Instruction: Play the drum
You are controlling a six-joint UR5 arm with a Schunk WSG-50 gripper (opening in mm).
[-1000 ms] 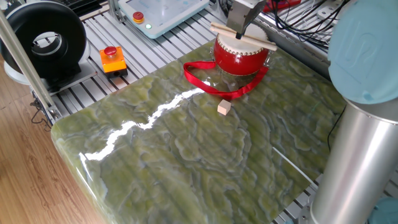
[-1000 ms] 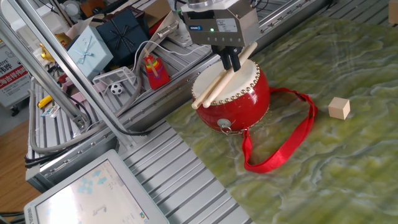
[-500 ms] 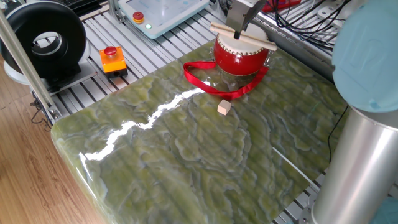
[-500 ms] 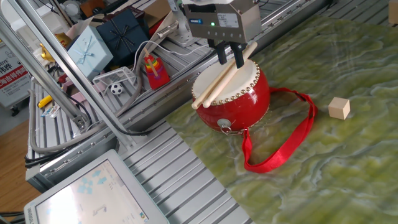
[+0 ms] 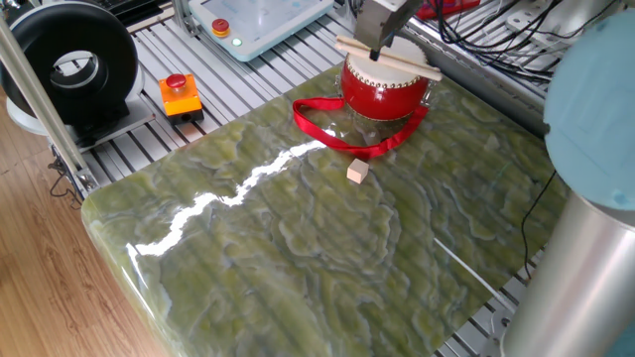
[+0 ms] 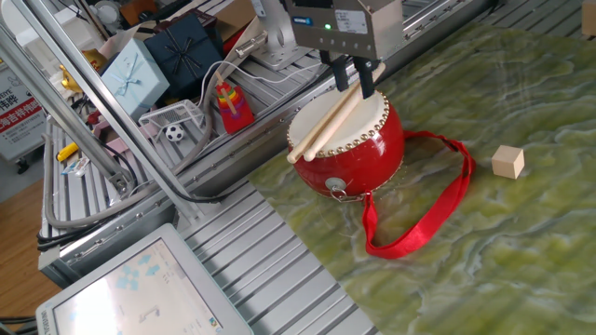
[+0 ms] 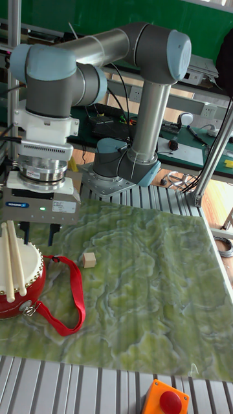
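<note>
The drum (image 6: 352, 140) has a glossy red body and a cream skin top, and stands at the marble slab's edge; it also shows in the other views (image 5: 385, 91) (image 7: 18, 279). Two wooden drumsticks (image 6: 331, 116) lie side by side across its skin, with their ends sticking out past the rim. My gripper (image 6: 354, 82) hangs just above the drum, open, its two fingers standing apart, both on the strap side of the sticks. The tall fixed view shows the gripper (image 7: 37, 236) with a wide gap between its fingers. The drum's red ribbon strap (image 6: 424, 219) loops over the slab.
A small wooden cube (image 6: 507, 161) (image 5: 357, 172) lies on the slab near the strap. An orange box with a red button (image 5: 181, 94) sits on the slatted table beyond the slab. A black round device (image 5: 69, 59) stands at the far left. The arm's column (image 5: 580, 258) rises at the right.
The gripper's fingers have spread apart and the gripper has risen a little off the drum. Both sticks stay lying on the skin where they were.
</note>
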